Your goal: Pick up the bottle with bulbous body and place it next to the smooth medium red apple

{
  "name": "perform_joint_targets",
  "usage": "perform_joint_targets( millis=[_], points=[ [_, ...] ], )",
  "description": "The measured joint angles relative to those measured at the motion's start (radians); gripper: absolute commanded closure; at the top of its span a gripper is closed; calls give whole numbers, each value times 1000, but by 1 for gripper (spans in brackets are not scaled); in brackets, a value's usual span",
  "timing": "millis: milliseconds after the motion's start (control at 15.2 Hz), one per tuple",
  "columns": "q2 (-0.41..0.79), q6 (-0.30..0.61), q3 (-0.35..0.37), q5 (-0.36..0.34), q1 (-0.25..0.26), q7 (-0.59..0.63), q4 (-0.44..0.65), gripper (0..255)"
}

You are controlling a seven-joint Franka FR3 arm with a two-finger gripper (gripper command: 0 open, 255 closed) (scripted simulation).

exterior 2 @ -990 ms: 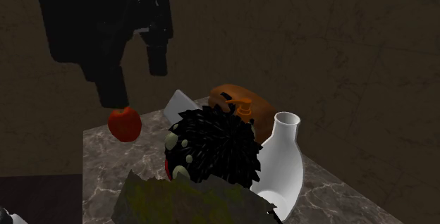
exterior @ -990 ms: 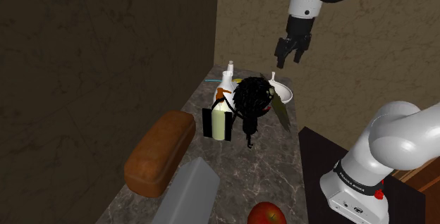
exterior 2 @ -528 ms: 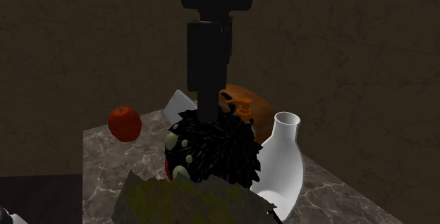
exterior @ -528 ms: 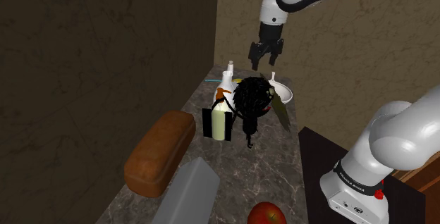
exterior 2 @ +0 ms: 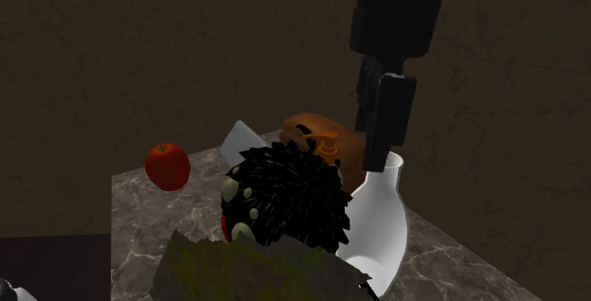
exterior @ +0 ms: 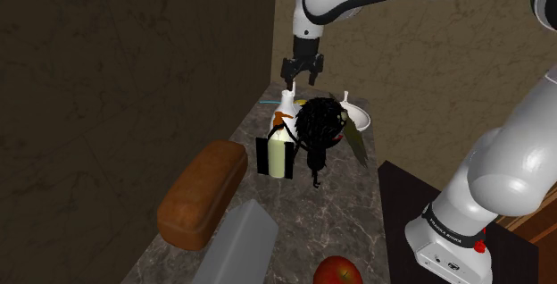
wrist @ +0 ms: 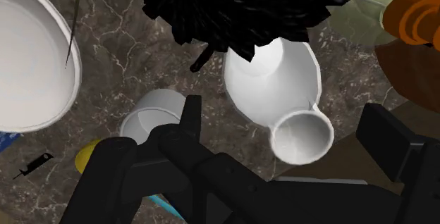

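Two fingers (wrist: pixel 192 120) of the gripper (wrist: pixel 283 113) hang spread above the mouth of the white bulbous bottle (exterior 2: pixel 381 225), which stands upright at the second exterior view's lower right beside the black spiky thing (exterior 2: pixel 284 204), neck pointing up at the gap between them

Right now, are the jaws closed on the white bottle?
No, in the wrist view the jaws stand apart and the white bottle sits between them, touched by neither.

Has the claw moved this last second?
Yes: in the shoulder view the claw swung left, from above the white bowl to above the bottle.
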Motion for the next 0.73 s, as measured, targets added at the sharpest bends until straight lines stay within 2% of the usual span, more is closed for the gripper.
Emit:
perform_joint_targets(
  millis=[264, 726],
  points=[
    [127, 17, 9, 3, 9, 19, 108, 0],
    [162, 97, 10, 3, 11, 21, 64, 0]
  ],
)
